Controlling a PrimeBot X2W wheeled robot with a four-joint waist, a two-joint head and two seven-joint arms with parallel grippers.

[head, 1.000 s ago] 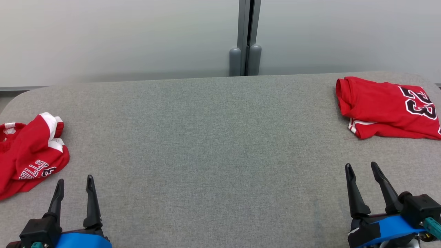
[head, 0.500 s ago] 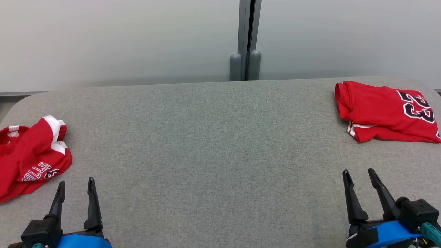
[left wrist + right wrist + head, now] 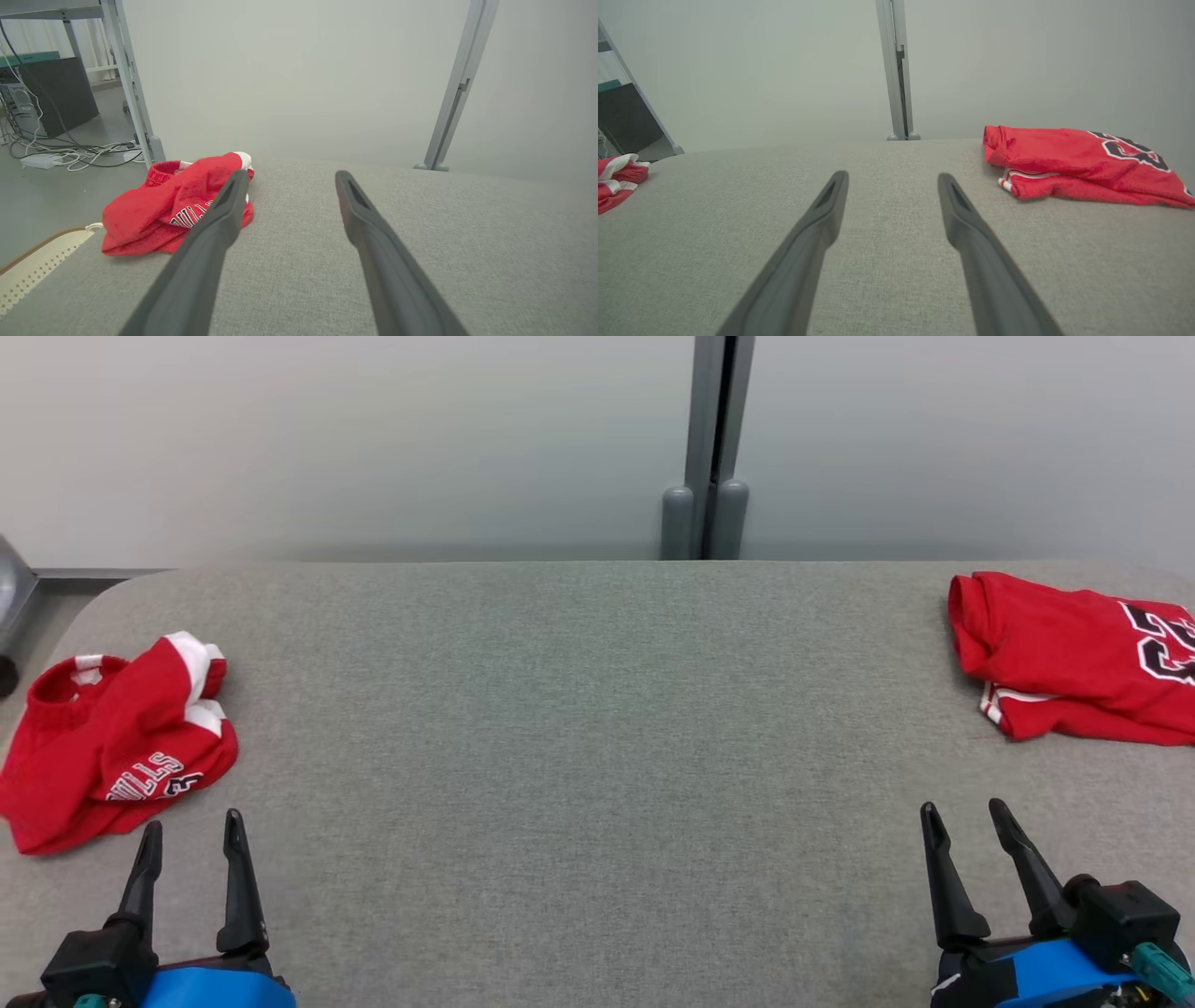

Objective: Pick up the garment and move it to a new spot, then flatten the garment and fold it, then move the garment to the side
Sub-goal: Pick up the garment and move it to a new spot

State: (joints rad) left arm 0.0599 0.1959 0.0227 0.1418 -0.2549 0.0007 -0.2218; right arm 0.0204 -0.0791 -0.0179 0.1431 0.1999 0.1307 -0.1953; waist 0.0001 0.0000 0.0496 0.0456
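Crumpled red garment (image 3: 112,747), heaped at the left end of the grey fabric desk (image 3: 597,756), close to the rounded left corner. Long axis on a diagonal in the head view, from the near-left edge of the desk up toward the far right. White-trimmed end pointing far-right, toward the desk's middle; ribbed opening at the far-left end, gaping upward. White lettering on the near-right flank, tilted and right way up from the head camera. Folds stacked over each other, nothing flat.

Just beside it on the near side, left tool (image 3: 192,821): released, two dark fingers spread wide, nothing between them, tips pointing away from the robot. Apart from the cloth, above the desk; in the left wrist view the left finger overlapping the garment's right edge only by line of sight.

Across the bare middle of the desk, right tool (image 3: 962,805): likewise released and empty, fingers leaning slightly left.

Beyond that, at the far right end, folded red jersey (image 3: 1074,653), long axis running left to right along the desk, rounded fold toward the middle, black-and-white number at the right end, cut off by the frame. Well apart from both tools.

Behind the desk, pale wall panels and a grey upright post (image 3: 707,448).
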